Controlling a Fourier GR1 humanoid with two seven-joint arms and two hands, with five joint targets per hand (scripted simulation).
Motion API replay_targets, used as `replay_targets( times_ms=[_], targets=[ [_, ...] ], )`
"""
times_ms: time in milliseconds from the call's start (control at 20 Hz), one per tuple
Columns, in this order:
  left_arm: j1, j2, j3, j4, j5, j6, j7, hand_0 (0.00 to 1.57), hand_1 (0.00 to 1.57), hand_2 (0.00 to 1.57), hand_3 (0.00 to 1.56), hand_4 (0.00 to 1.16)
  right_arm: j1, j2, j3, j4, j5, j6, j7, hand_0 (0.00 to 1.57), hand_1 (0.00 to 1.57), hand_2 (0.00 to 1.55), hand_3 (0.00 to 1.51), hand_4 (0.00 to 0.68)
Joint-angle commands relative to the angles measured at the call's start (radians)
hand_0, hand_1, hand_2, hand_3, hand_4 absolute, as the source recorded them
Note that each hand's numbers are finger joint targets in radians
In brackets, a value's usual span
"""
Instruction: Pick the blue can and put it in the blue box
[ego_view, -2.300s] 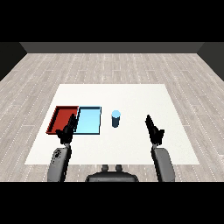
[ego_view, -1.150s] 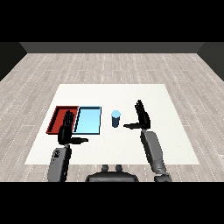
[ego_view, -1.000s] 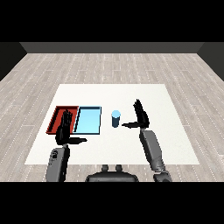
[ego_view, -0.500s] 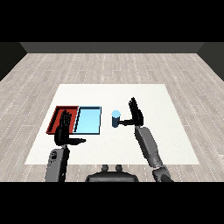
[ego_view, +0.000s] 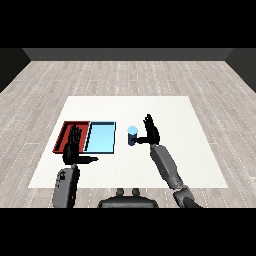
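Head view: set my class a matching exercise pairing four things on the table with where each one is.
Things:
1. blue can
2. red tray
3. light blue tray
4. left hand

Places:
A. leftmost on the table
B. over the red tray's near edge
C. standing just left of the right hand
D. between the red tray and the can

Pairs: 1-C, 2-A, 3-D, 4-B

White table (ego_view: 175, 165) bearing a red tray (ego_view: 65, 134), a light blue tray (ego_view: 101, 138) and a blue can (ego_view: 131, 135); black hands, grey forearms, grey plank floor (ego_view: 125, 77).
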Motion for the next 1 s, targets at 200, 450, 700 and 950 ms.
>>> replay_targets(
  times_ms=[200,450,700,950],
  targets=[
    [-0.022,0.010,0.019,0.002,0.021,-0.008,0.021,0.00,0.00,0.00,0.00,0.00,-0.019,0.000,0.101,0.134,-0.147,-0.013,-0.114,0.00,0.00,0.00,0.00,0.000],
    [0.052,0.001,-0.004,-0.077,0.013,-0.019,0.016,0.00,0.00,0.00,0.00,0.00,-0.040,0.000,0.118,0.204,-0.170,0.005,-0.150,0.00,0.00,0.00,0.00,0.000],
    [-0.008,0.006,0.008,-0.031,0.004,-0.002,0.031,0.00,0.00,0.00,0.00,0.00,-0.106,0.000,0.140,0.287,-0.243,-0.006,-0.178,0.00,0.00,0.00,0.00,0.000],
    [0.019,-0.001,0.013,-0.062,0.022,-0.007,0.024,0.00,0.00,0.00,0.00,0.00,-0.203,0.000,0.162,0.423,-0.306,0.025,-0.215,0.00,0.00,0.00,0.00,0.000]
  ],
)
